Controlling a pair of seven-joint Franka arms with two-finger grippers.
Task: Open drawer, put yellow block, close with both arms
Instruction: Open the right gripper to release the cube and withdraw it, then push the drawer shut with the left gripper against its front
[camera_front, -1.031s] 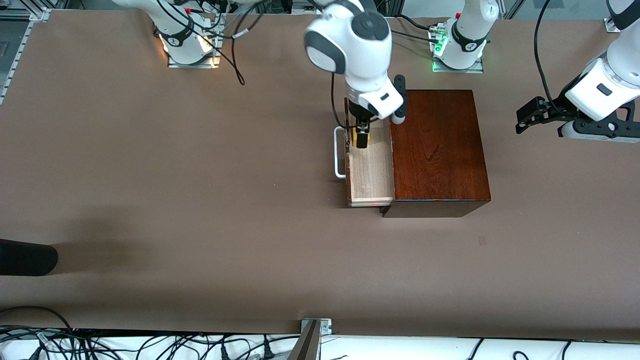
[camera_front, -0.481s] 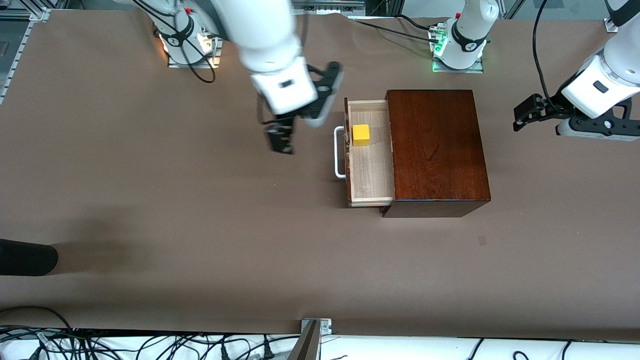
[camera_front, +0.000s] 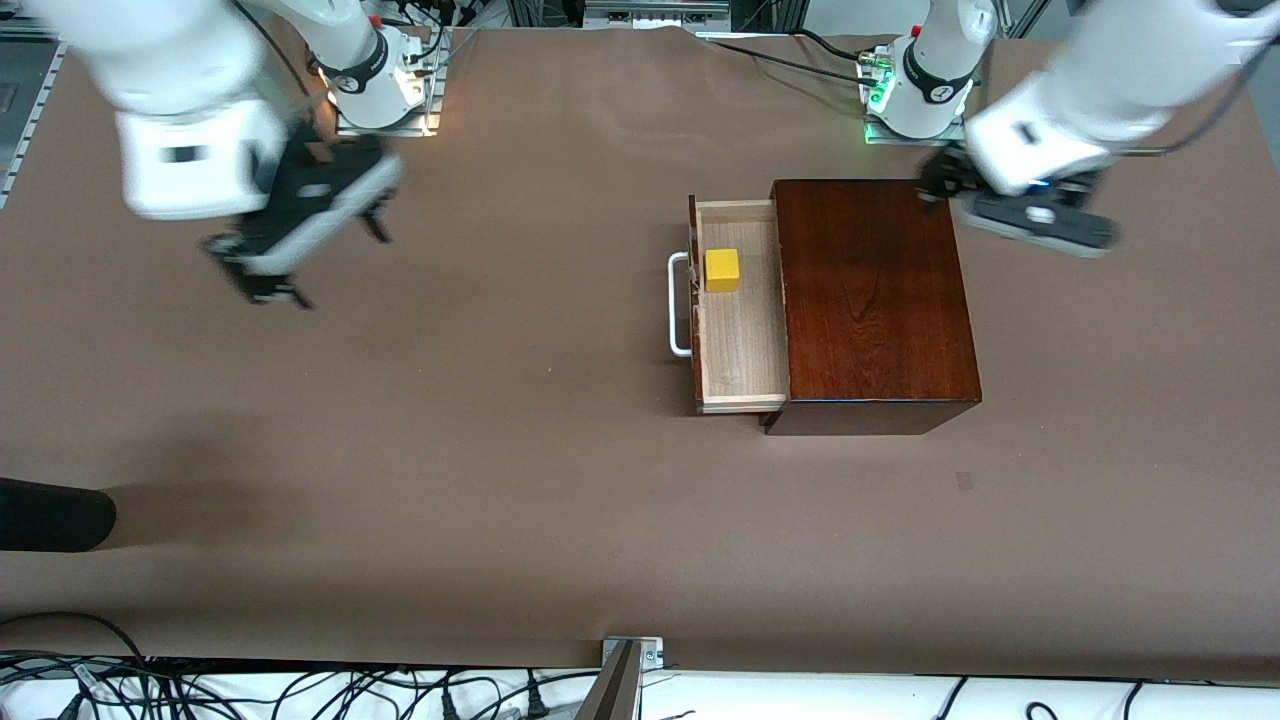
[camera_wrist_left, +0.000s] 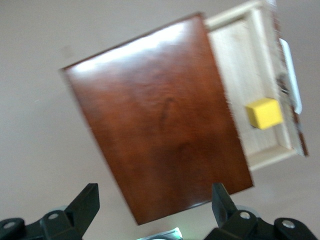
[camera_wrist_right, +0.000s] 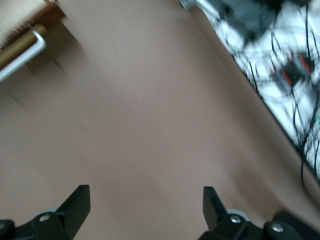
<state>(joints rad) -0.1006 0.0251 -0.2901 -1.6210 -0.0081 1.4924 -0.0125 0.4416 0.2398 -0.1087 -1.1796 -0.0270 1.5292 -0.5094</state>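
The drawer (camera_front: 738, 318) stands open at centre frame, its pale tray pulled out of the dark box (camera_front: 875, 300) toward the right arm's end of the table. The block (camera_front: 722, 270) lies in the tray's upper part, just beside the front panel. The handle (camera_front: 679, 305) is a stiff white bar on a glossy wooden front; pushing flat on that front looks safer than pinching, and the box may slide on the smooth brown table (camera_front: 500, 450).

Upper left, the right gripper (camera_front: 300, 235) hangs over bare table, fingers apart and empty. Upper right, the left gripper (camera_wrist_left: 152, 212) is over the box's top corner, fingers also spread.
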